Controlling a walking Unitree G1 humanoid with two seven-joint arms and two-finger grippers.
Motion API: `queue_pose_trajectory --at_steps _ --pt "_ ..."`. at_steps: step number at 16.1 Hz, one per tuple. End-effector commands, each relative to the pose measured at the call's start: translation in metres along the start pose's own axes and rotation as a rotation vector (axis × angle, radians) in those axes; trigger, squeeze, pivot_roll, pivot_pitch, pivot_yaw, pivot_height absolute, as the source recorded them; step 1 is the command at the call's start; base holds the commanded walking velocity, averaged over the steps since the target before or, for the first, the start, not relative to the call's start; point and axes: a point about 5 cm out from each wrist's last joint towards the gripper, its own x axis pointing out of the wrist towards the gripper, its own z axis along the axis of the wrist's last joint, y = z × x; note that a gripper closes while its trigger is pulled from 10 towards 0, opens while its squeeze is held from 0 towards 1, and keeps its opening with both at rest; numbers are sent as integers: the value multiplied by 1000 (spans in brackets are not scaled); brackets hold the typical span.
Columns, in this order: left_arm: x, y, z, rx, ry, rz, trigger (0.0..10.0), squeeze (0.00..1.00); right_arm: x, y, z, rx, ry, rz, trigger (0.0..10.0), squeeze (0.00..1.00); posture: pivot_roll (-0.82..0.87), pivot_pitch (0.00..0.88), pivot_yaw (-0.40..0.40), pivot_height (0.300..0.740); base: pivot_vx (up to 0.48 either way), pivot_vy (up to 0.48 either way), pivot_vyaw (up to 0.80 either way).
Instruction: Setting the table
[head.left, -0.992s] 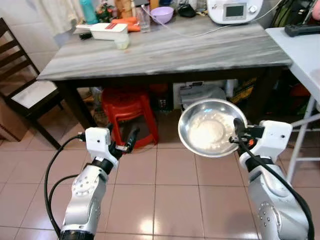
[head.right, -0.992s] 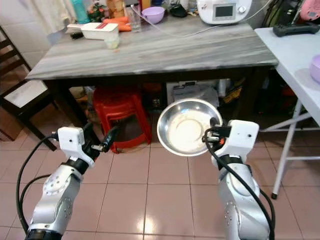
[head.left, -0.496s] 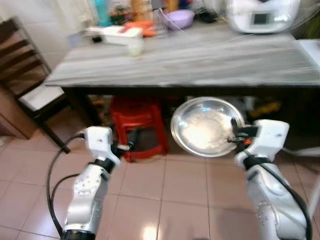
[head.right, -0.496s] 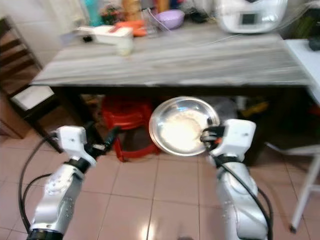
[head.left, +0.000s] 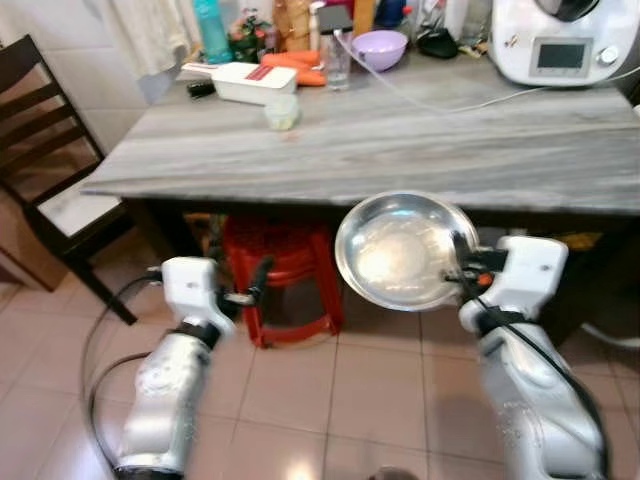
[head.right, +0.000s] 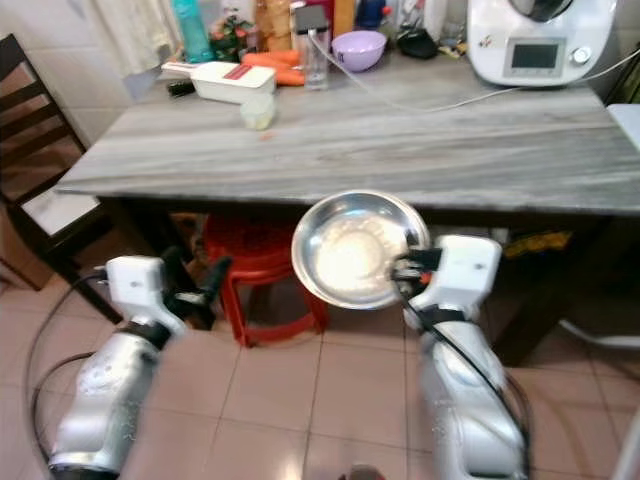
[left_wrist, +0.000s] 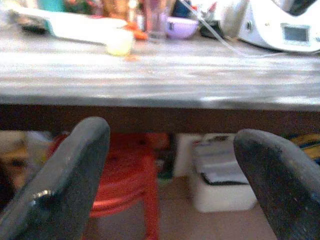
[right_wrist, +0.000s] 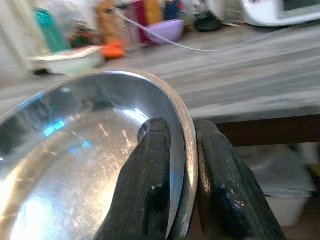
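right claw pinching steel bowl rim, before table edge; left claw spread.

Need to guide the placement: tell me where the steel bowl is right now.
The steel bowl is pinched by its rim in the right gripper, held before the grey table's near edge, right of the red stool.

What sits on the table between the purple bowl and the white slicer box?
In the left eye view, a clear glass and orange carrots stand between the purple bowl and white slicer box on the table.
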Motion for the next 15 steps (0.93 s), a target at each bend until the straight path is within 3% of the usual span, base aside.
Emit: queue_pose_trajectory --at_steps 1,5,13,15 --pt "-3 10 5 22 -4 17 10000 0 1 8 4 19 -24 18 10000 0 -148 79 73 740 450 0 0" --pt "-3 8 4 18 -1 15 10000 0 1 9 2 30 -13 11 10000 0 -150 83 73 740 450 0 -453" --pt "-5 7 2 8 8 15 10000 0 4 11 2 35 -11 17 10000 0 -150 87 69 740 448 0 0" --pt "-5 5 2 -7 7 11 10000 0 4 12 1 35 -8 19 10000 0 -148 88 68 740 0 0 0"
